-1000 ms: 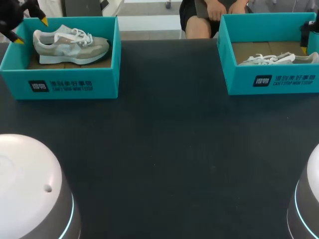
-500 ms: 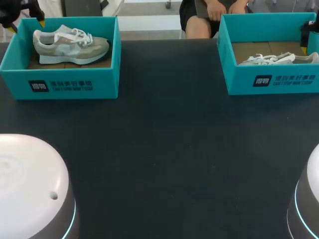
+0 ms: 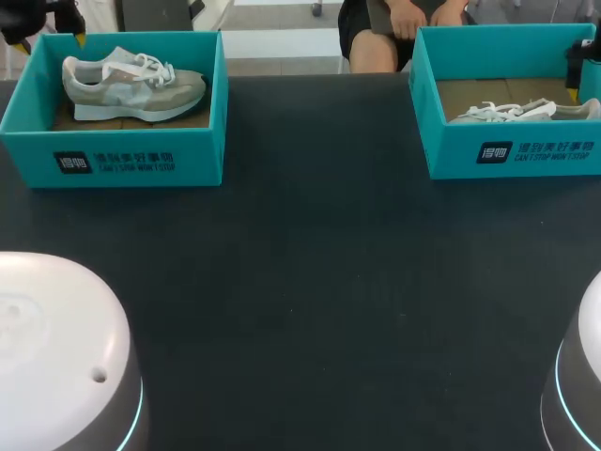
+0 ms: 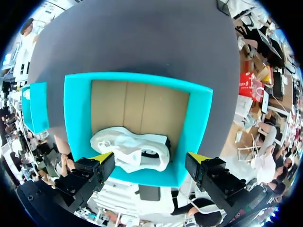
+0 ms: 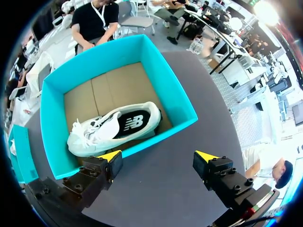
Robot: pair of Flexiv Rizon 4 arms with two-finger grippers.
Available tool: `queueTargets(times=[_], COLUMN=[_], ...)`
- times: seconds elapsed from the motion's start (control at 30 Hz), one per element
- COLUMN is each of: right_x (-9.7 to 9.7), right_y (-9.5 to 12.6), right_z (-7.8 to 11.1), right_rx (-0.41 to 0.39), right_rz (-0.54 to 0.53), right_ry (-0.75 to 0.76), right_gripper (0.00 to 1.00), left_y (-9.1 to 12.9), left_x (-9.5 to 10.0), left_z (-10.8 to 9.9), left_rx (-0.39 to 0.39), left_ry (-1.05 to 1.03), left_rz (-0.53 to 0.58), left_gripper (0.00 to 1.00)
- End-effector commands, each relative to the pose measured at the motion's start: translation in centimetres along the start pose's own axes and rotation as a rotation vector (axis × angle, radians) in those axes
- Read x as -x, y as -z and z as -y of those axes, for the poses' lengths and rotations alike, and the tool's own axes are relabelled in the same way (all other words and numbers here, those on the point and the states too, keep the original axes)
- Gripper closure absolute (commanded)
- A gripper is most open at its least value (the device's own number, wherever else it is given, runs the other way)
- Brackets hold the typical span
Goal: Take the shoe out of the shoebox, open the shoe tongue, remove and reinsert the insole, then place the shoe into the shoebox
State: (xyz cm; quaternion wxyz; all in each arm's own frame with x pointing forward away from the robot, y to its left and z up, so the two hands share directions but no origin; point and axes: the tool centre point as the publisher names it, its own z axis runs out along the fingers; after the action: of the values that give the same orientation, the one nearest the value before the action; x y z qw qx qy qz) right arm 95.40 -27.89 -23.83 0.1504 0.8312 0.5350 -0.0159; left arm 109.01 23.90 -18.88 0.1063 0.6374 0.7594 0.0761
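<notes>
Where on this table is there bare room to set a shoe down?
The table is bare between the left shoebox and right shoebox, and across the whole stretch nearer the robot. It is crowded only inside the boxes: left shoe, right shoe.

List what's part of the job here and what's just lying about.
Job: left shoebox, left shoe inside; right shoebox, right shoe inside; left tool, right tool, both open, one by each box.
Not the job: black table.

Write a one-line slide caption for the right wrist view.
Right gripper, open, facing the teal shoebox with a white shoe inside.
</notes>
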Motion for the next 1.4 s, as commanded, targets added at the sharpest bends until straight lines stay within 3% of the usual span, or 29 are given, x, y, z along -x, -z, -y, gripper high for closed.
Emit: queueTargets(times=[0.03,0.07,0.23,0.47,0.73,1.27,1.4], right_x=[0.1,0.1,0.1,0.1,0.1,0.1,0.1], right_y=[0.0,0.0,0.0,0.0,0.0,0.0,0.0], right_z=[0.1,0.1,0.1,0.1,0.1,0.1,0.1], right_rx=[0.002,0.002,0.002,0.002,0.002,0.002,0.002], right_rz=[-0.002,-0.002,-0.002,-0.002,-0.002,-0.002,-0.002], right_ry=[-0.001,-0.001,-0.001,-0.001,-0.001,-0.001,-0.001], right_gripper=[0.00,0.00,0.00,0.00,0.00,0.00,0.00], left_y=[-1.9,-2.3,-4.9,-8.9,-12.8,-13.1,-13.5], left_x=[-0.6,-0.8,-1.7,-2.3,-2.0,-1.8,-2.0], left_z=[-5.8,-6.4,-8.7,-9.6,-10.3,-10.0,-9.4], left_rx=[-0.080,-0.113,-0.126,-0.118,-0.162,-0.150,-0.179], left_ry=[-0.001,-0.021,-0.032,-0.134,-0.204,-0.213,-0.232], left_rz=[-0.016,-0.020,-0.044,-0.061,-0.069,-0.106,-0.103], left_gripper=[0.00,0.00,0.00,0.00,0.00,0.00,0.00])
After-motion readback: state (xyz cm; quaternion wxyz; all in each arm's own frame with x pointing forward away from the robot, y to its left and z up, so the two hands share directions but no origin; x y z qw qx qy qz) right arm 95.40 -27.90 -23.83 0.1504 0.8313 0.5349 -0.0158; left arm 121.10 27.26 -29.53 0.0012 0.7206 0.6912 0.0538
